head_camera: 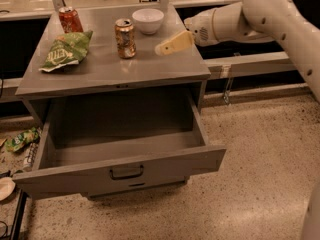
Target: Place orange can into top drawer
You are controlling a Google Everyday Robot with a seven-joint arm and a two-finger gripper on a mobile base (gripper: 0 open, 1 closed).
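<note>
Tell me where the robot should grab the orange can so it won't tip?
Around the middle of its round side. The orange can stands upright on the cabinet top, so a level squeeze across its body probably suits it. Come from the picture's right: the gripper hovers there, with nothing between, while the white bowl sits close behind the can.

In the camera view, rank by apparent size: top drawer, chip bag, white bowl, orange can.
1. top drawer
2. chip bag
3. white bowl and orange can look alike; bowl sits farther back, so unranked.
The gripper hovers right of the orange can.
</note>
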